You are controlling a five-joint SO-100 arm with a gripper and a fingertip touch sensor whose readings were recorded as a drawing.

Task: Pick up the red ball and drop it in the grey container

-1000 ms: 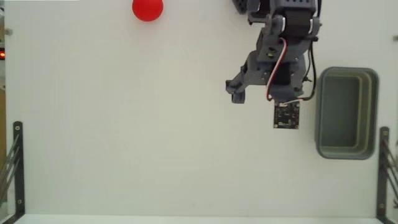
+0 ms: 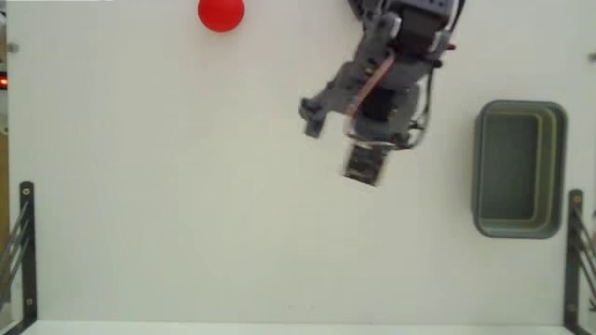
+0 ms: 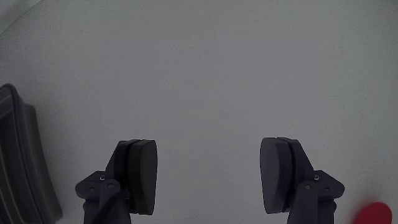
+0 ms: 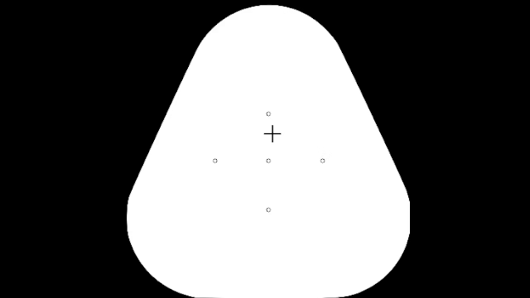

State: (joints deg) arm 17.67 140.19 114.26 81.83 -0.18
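Fixed view. The ball (image 2: 222,14) sits at the top edge of the frame, left of centre, partly cut off by the border, alone on the white table (image 2: 186,205). The arm (image 2: 400,56) comes in from the top, right of centre, and slants down and to the left. I read the gripper (image 2: 328,130) as the lower left end of the arm, but from above I cannot make out both fingertips cleanly, so that spot is my best reading. A small dark board (image 2: 364,166) hangs at the lower end of the arm. The ball lies well apart from the gripper, up and to the left. The container (image 2: 520,229) stands at the right side of the frame, long axis running up and down, with nothing showing inside. It is well apart from both arm and ball. Black metal brackets (image 2: 26,244) show at the lower left and lower right edges.

Wrist view. The gripper (image 3: 211,177) fills the lower part, its two dark pads (image 3: 144,174) spread wide with bare table between them. It grips nothing. A sliver of the ball (image 3: 373,213) shows in the lower right corner, outside the right pad. A dark ribbed edge (image 3: 22,162) runs along the left side; I cannot tell what it is.
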